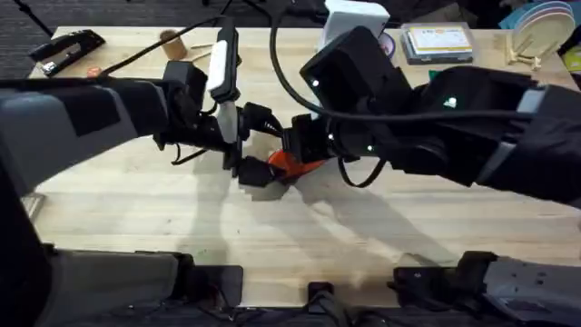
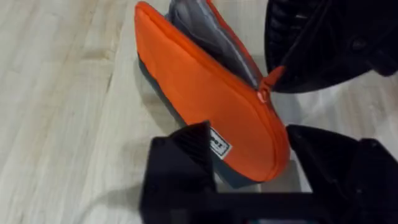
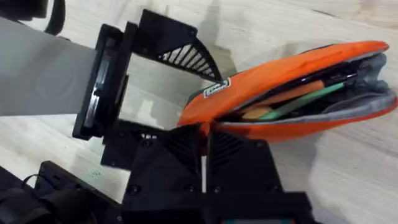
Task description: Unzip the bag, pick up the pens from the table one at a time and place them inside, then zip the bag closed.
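The bag [image 2: 211, 106] lies on its dark base on the table [image 1: 136, 209], mid-table between the two arms, its mouth part open with grey lining showing. In the right wrist view the pens [image 3: 298, 99] — green and orange barrels at least — already lie inside the opening, so my judgement is that the loading is done and the closing zip is the step in hand. The left gripper [image 2: 249, 180] straddles the label end of the bag, one finger on each side of the fabric; it is still wide open and closing, not yet clamped on that end as an anchor. The right gripper [image 3: 205, 146] sits at the same end seen from the other side, its fingers pressed nearly together at the orange edge by the zip pull [image 2: 264, 93]; whether the pull tab itself is pinched I cannot tell. To do this well, the anchor should hold firm and low at the closed end while the other tool draws the pull straight along the zip line, away from the anchor — no upward lift, or the soft pouch will buckle and the teeth jam. The pens should be kept below the teeth; a barrel tip poking out near the far end would block the slider.
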You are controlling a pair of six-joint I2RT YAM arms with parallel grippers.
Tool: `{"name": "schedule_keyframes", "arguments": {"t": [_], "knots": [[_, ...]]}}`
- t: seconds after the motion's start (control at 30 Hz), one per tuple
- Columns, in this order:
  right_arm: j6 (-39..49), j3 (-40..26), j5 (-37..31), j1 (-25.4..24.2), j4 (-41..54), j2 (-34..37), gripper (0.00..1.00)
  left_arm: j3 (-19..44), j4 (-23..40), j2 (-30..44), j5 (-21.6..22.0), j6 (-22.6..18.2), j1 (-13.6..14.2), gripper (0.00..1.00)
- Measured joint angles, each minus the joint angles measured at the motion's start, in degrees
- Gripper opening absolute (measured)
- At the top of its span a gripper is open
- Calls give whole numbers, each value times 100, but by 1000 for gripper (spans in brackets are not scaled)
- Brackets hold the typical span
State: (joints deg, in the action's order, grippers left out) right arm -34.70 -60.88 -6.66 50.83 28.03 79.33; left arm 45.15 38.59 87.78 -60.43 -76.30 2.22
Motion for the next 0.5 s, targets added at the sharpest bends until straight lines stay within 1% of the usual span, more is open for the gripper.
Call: {"name": "schedule_keyframes", "arguments": {"t": [0.07,0.1,0.17,0.2,0.23,0.27,0.3,0.33,0.37,0.5], "knots": [[0,0,-2,0,-13,2,32,0,-100,1,-2,4,0,721],[0,0,-4,0,-17,0,32,0,-114,1,-2,-2,0,645],[0,0,-21,0,-27,2,32,-4,-112,3,-2,0,0,455],[0,0,-26,-2,-35,2,32,-7,-123,3,-2,-3,0,337],[0,0,-40,-2,-38,2,32,-9,-149,3,-2,8,0,281],[0,0,-47,-2,-43,2,32,-9,-175,3,-3,7,0,175],[0,0,-57,-2,-56,2,32,-9,-193,3,-1,-1,0,112],[0,0,-61,-1,-58,2,32,-9,-199,3,2,-2,0,64],[0,0,-61,0,-56,2,32,-9,-197,3,1,1,0,51],[0,0,-59,-19,-56,2,32,-9,-199,3,1,1,0,47]]}}
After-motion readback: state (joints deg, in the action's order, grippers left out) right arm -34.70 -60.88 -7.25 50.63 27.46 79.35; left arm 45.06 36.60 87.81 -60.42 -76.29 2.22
